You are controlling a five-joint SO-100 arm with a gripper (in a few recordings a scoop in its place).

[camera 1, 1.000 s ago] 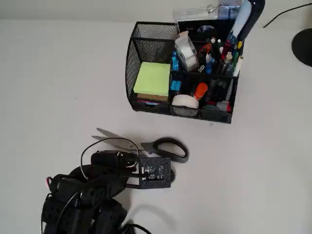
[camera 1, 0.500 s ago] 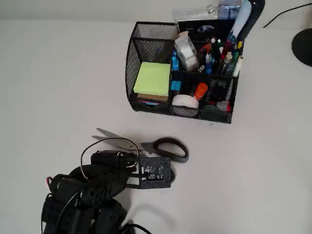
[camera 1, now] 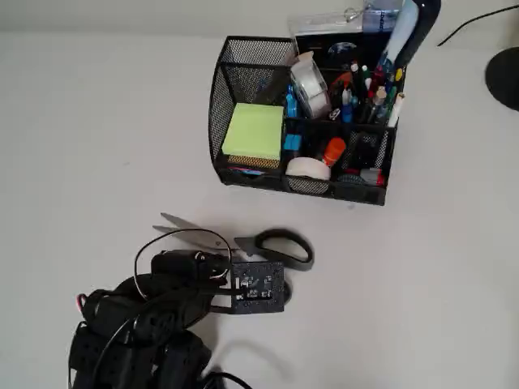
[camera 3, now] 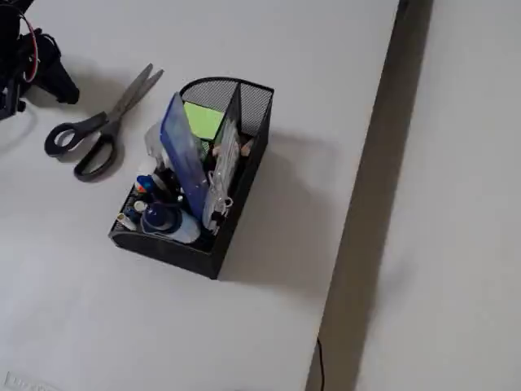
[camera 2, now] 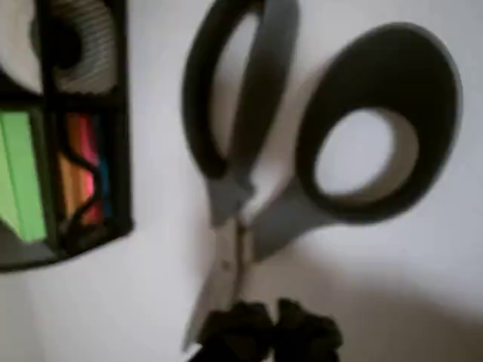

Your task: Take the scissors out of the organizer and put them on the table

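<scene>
Here, flat on the tabletop point(camera 1: 81, 130), out of the organizer point(camera 1: 217, 105) and well apart from it: the scissors point(camera 1: 243, 241), blades slightly parted and pointing left in the overhead view, dark grey loop handles to the right. In the fixed view, the same scissors point(camera 3: 98, 130) lying to the left of the organizer point(camera 3: 244, 171), blade tips up and right, handles toward the lower left. In the wrist view, the scissors point(camera 2: 249, 188) seen close and blurred, both oval handles high in the picture, the blades running down toward two dark jaw tips at the bottom edge. Jaws point(camera 2: 273, 328) close over the blade end, tips apart from each other by a small gap; cannot tell whether touching the metal or just above it, nor whether gripping anything. In the overhead view, the black arm point(camera 1: 154, 324) at lower left, its wrist block just below the scissors' pivot, fingertips hidden under the arm's own body. In the fixed view, a part of the arm point(camera 3: 24, 57) at the upper left corner, beside the handles. Inside the organizer: a green sticky-note pad point(camera 1: 254, 131) in the curved left compartment, a roll of tape point(camera 1: 310, 85) leaning upright behind it, a second white roll point(camera 1: 308, 168) in a front compartment, an orange-capped item point(camera 1: 333, 150) next to that, and a crowd of pens and markers point(camera 1: 369, 93) upright in the back right section. Also in the wrist view, a corner of the organizer point(camera 2: 75, 151) at left, with green and orange paper showing through the mesh.
</scene>
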